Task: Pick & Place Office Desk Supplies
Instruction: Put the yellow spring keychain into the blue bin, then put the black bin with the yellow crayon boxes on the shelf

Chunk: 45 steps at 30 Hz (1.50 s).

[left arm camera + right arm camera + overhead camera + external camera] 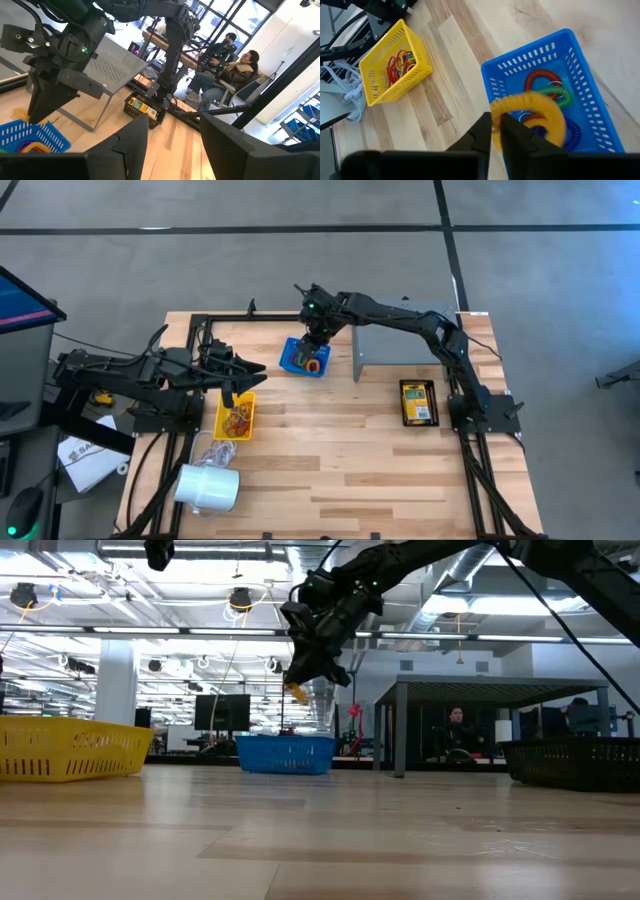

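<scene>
Yellow coil band (530, 116), between right jaws

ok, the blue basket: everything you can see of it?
The small blue perforated plastic basket is rectangular, open-topped, with slotted walls. It stands upright on the wooden table, near the far edge, beside the grey perforated metal shelf. Inside lie coiled bands: red, green, orange and blue. The right claw hangs just above it, pinching a yellow coiled band; nothing else touches it.
</scene>
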Tool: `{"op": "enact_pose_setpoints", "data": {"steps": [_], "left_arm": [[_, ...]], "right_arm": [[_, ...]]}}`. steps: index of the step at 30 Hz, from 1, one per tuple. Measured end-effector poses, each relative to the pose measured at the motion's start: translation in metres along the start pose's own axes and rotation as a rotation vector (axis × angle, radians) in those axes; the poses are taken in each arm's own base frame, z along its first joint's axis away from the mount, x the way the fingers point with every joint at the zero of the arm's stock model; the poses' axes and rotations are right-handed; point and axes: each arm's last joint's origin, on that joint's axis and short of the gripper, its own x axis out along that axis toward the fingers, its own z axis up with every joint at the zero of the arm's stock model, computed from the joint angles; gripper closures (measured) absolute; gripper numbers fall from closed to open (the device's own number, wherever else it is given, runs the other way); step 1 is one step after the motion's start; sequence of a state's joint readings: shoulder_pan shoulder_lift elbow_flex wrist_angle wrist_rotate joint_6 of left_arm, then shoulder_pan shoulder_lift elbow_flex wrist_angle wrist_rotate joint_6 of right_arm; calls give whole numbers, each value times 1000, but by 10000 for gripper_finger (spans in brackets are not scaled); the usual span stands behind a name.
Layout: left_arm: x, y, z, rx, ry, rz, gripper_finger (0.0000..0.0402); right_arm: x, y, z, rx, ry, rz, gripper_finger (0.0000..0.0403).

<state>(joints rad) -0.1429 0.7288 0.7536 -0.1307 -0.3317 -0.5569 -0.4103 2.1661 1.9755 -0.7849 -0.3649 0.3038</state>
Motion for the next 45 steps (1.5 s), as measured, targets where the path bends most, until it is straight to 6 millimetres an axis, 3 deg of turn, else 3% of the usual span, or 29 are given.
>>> {"op": "enact_pose_setpoints", "data": {"steps": [8, 12, 17, 26, 30, 35, 45], "left_arm": [[0, 0, 0, -1, 0, 0, 229], [0, 0, 0, -1, 0, 0, 229], [0, 0, 0, -2, 0, 0, 229], [0, 0, 0, -2, 0, -3, 229], [-1, -1, 0, -2, 10, -22, 229], [-1, -1, 0, -1, 12, -21, 229], [-1, -1, -1, 41, 29, -48, 229]], "right_arm": [[-1, -2, 1, 5, -2, -2, 256], [-1, -2, 1, 16, -1, -3, 226], [-1, -2, 0, 15, -2, -8, 226], [-6, -2, -5, 24, 46, -20, 260], [-33, 16, -11, -38, 66, -28, 277], [-80, 55, -29, -144, 58, -106, 290], [-176, 126, -97, -243, 58, -267, 295]]}}
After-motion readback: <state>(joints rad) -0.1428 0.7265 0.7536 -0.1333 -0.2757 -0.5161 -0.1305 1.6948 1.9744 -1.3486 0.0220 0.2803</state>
